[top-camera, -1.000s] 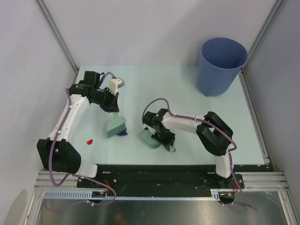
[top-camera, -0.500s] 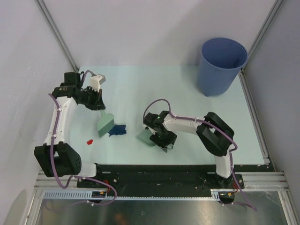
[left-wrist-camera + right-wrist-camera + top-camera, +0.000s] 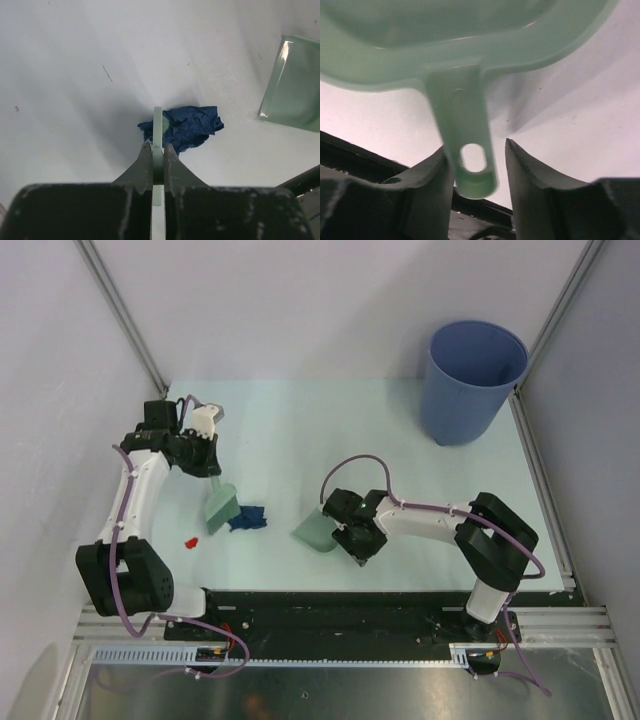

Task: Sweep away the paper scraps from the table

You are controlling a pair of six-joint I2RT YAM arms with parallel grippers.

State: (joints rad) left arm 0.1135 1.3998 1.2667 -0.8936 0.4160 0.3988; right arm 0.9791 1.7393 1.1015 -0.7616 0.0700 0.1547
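Observation:
A dark blue paper scrap (image 3: 249, 519) lies on the pale green table (image 3: 300, 430), against the right side of the pale green hand brush (image 3: 221, 508). A small red scrap (image 3: 189, 540) lies left of the brush. My left gripper (image 3: 212, 471) is shut on the brush's thin handle (image 3: 158, 131), and the blue scrap (image 3: 187, 127) sits just beyond it. The pale green dustpan (image 3: 318, 532) rests right of the scrap and also shows in the left wrist view (image 3: 292, 85). My right gripper (image 3: 477, 155) is open around the dustpan's handle (image 3: 465, 135), which touches only the left finger.
A tall blue bucket (image 3: 474, 380) stands at the table's back right corner. Grey frame posts run up at the back corners (image 3: 125, 315). The black front rail (image 3: 330, 602) lies just in front of the right gripper.
My left arm drew the brush left, off the blue scrap. My right arm swung its elbow to the right and its gripper stayed at the dustpan's handle.

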